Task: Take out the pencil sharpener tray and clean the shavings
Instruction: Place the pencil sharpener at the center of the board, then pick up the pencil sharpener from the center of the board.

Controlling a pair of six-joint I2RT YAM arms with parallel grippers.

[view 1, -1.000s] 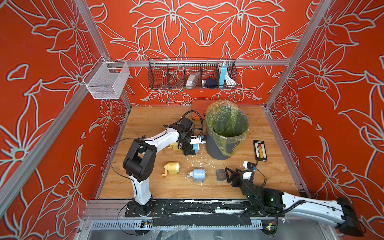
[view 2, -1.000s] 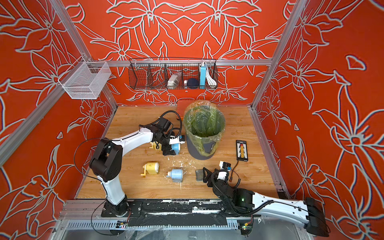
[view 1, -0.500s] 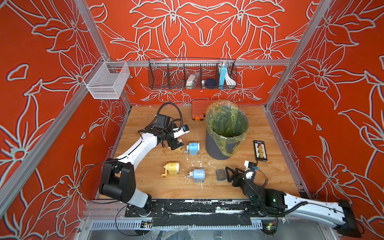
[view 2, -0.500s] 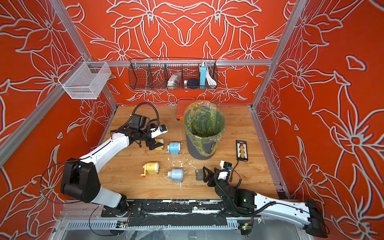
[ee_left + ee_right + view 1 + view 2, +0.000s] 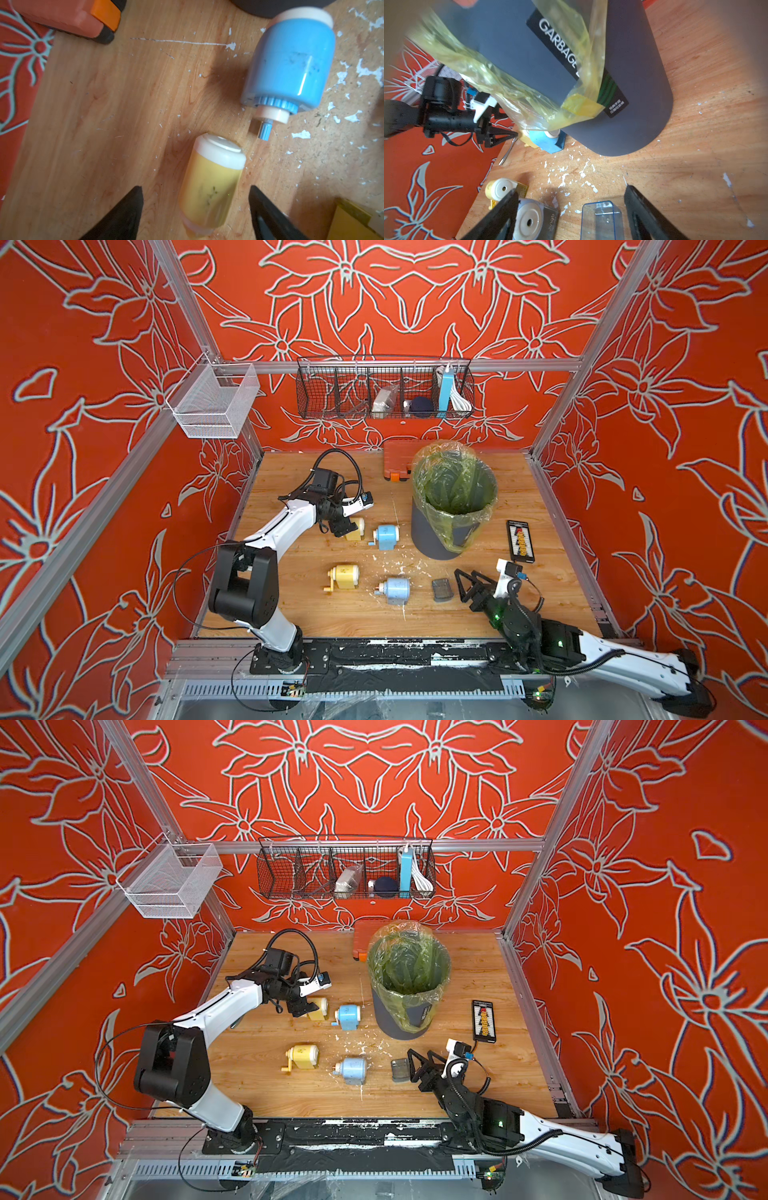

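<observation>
Straddles rear yellow pencil sharpener [image 5: 216, 166] lengthwise with spread left end effector [image 5: 195, 187]; right end effector [image 5: 571, 189], also spread, well apart.

Yellow sharpeners [image 5: 345, 576]: you have two.
Blue sharpeners [image 5: 386, 536]: you have two.
Loose tray [image 5: 601, 220]: you have one.
Garbage bin [image 5: 428, 537]: one.
Wire baskets [image 5: 332, 393]: you have two.
Orange case [image 5: 397, 458]: one.
Black card [image 5: 521, 541]: one.
Shavings [image 5: 399, 562]: too many flakes for you to count.
</observation>
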